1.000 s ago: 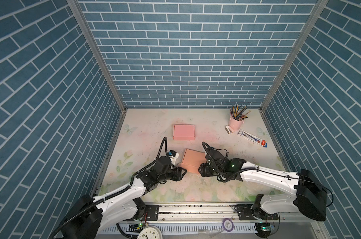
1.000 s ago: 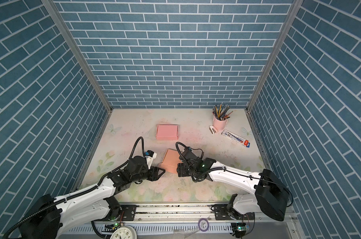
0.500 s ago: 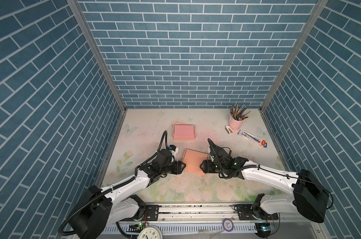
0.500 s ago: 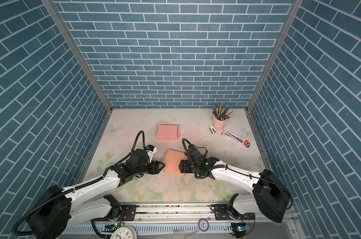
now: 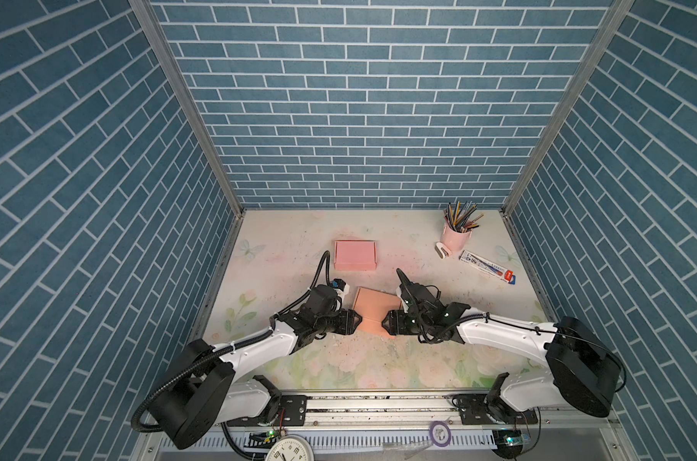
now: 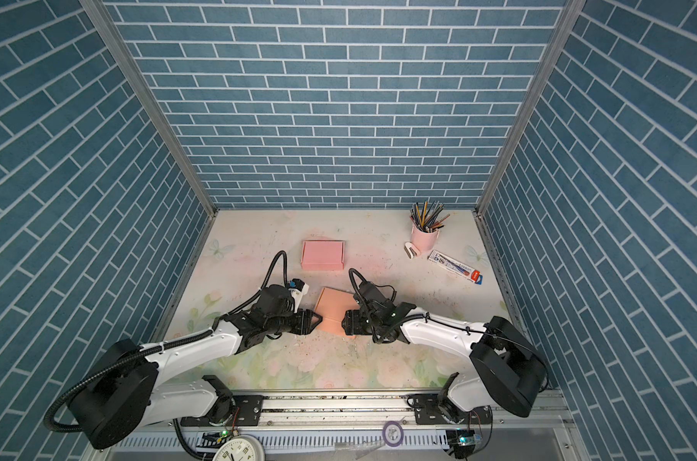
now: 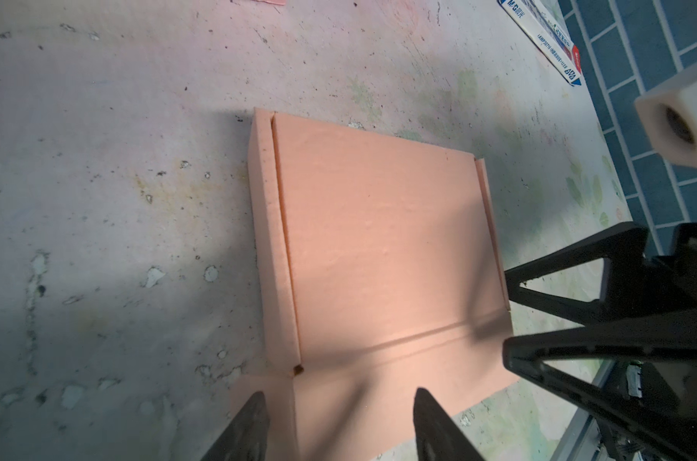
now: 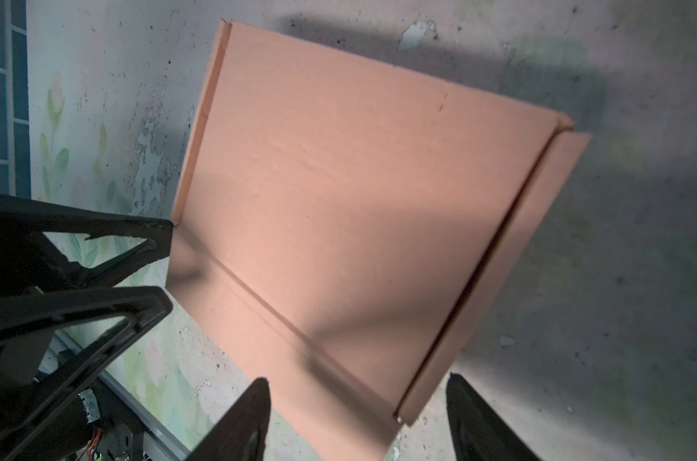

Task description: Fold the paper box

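Flap step. Left gripper and right gripper both wide, empty, flanking box. Your next move: pinch near flap, raise along crease.

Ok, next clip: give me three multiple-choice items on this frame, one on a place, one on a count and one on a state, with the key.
1. Where on the table does the pencil cup stand?
A. At the far right corner.
B. At the middle.
C. At the near left edge.

2. How many paper boxes lie on the table?
A. One.
B. Two.
C. Four.

3. How do the jaws of the left gripper and the right gripper stand?
A. Both shut.
B. Only the left open.
C. Both open.

Key:
1 A: in both top views the cup stands by the back wall on the right.
2 B: a pink box lies farther back and an orange box lies between the grippers.
3 C: each wrist view shows a clear gap between the fingertips, astride a near corner of the orange box.
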Available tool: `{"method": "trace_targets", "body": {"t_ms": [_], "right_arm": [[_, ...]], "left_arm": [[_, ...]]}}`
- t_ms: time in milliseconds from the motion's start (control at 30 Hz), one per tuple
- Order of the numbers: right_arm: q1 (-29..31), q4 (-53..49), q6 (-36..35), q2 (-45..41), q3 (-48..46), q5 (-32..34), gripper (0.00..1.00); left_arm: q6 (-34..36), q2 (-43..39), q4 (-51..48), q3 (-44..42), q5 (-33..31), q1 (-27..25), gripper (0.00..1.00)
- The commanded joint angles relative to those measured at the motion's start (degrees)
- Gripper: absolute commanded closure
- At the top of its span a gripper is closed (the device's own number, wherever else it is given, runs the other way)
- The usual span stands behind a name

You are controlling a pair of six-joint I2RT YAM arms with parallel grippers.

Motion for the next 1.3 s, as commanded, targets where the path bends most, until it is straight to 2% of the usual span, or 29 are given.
{"method": "trace_targets", "body": {"t_ms": [0, 567, 767, 1267], "right_arm": [[-0.2, 1.0, -1.4, 1.8, 0.2, -1.1, 0.29], [0.6, 2.0, -1.1, 1.5, 0.4, -1.9, 0.3], [0.6, 2.5, -1.2, 1.6, -0.2, -2.0, 0.3], [0.6, 0.8, -2.4, 3.6, 0.6, -0.6, 0.34]], "left_arm": [[0.9, 1.0, 1.7, 0.4, 0.8, 0.2, 0.41], [-4.4, -2.5, 2.6, -2.6, 1.0, -3.4, 0.41], [-4.6, -1.1, 3.4, -3.2, 0.0, -3.5, 0.41], [-3.3, 1.8, 6.1, -4.0, -3.0, -3.5, 0.5]]}}
